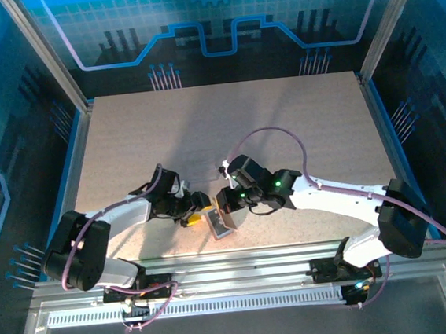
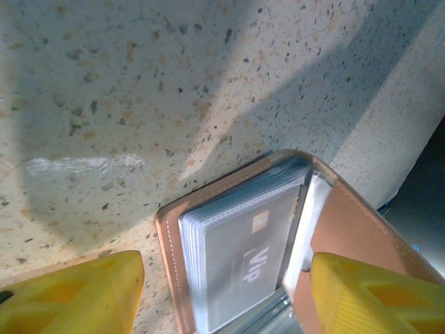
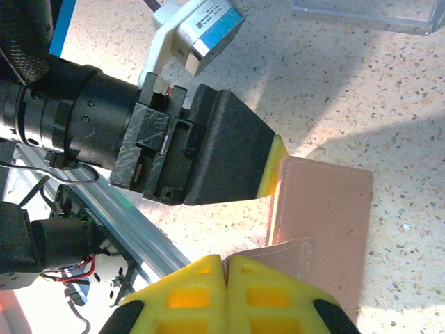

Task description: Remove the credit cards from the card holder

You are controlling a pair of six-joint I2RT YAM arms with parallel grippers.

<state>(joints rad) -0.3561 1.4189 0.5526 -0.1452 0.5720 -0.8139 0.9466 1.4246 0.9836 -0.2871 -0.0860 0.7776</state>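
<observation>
The salmon-pink card holder lies open near the table's front edge, between both grippers. In the left wrist view the card holder shows a stack of clear sleeves with a silver-grey credit card marked "VIP" on top. My left gripper is open, one yellow finger on each side of the sleeves. My right gripper is shut on the strap tab of the card holder. The left gripper's yellow fingertip touches the holder's edge.
A clear plastic tray stands on the speckled table beyond the holder. The aluminium rail runs along the front edge just in front of the holder. The two arms meet closely over it.
</observation>
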